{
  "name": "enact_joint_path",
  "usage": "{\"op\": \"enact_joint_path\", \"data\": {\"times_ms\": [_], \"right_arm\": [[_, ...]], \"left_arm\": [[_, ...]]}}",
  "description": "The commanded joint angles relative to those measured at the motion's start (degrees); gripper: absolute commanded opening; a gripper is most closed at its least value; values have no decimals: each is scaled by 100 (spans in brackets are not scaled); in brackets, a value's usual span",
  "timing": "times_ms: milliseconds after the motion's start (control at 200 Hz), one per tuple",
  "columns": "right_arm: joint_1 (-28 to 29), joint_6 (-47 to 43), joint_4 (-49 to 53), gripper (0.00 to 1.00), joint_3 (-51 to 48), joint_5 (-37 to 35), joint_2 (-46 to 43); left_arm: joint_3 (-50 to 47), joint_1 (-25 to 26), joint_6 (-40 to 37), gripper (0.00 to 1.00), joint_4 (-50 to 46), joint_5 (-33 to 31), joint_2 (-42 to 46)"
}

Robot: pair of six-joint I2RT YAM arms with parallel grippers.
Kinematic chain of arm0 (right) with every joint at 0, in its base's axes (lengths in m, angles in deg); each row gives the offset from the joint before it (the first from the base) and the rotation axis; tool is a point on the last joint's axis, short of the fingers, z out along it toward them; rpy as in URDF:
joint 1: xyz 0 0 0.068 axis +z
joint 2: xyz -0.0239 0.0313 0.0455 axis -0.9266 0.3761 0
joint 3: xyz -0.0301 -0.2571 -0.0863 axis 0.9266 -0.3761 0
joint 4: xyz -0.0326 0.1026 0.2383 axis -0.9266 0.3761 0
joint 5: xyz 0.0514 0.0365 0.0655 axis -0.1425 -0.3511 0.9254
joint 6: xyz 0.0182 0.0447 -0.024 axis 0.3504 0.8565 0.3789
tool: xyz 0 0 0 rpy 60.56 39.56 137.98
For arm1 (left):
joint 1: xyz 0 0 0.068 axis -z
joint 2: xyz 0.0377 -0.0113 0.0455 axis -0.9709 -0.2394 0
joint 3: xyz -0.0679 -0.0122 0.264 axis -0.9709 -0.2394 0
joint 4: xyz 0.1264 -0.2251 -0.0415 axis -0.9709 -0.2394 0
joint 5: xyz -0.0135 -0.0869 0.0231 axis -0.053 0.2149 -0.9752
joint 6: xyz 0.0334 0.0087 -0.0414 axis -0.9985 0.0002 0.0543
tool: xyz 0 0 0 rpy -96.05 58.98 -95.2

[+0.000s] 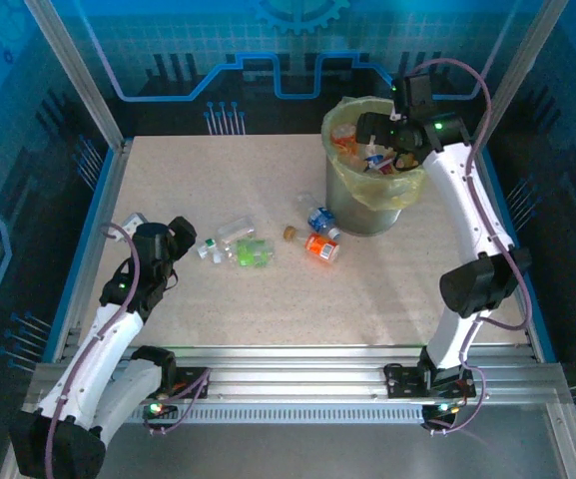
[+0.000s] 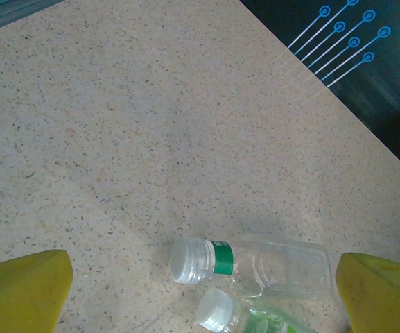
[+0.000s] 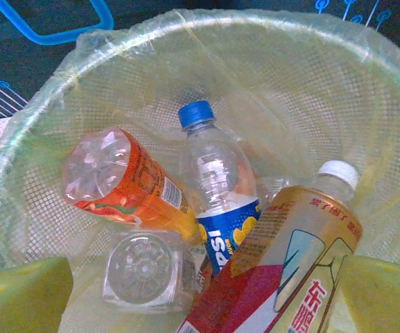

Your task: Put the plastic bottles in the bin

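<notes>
Right claw (image 3: 203, 291): wide above tall bag-lined round bin (image 3: 151, 41), gold-and-red-labelled plastic bottle (image 3: 283, 277) below, seemingly loose.
Left claw (image 2: 200, 288): wide over clear green-banded plastic bottle (image 2: 255, 260) lying on speckled table (image 2: 116, 139).
Risk: bottle rolling aside on closing; green-labelled neighbour (image 2: 255, 322) pinched too.

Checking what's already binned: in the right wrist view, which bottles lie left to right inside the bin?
orange-label bottle → blue-capped bottle → gold-and-red bottle with a white cap
</notes>
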Motion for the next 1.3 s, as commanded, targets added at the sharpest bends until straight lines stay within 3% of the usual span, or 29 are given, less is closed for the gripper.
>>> {"op": "enact_joint_path", "data": {"times_ms": [0, 535, 961, 1296], "right_arm": [[197, -222, 17, 100, 49, -194, -318], [1627, -971, 40, 100, 68, -559, -928], [2803, -1144, 69, 100, -626, -616, -1050], [3028, -892, 59, 100, -1400, -473, -1002]], "left_arm": [[2, -60, -193, 99, 123, 116, -11], [-67, -60, -217, 99, 231, 218, -21], [-67, -60, -176, 99, 160, 98, 88], [-153, -63, -141, 99, 178, 45, 212]]}}
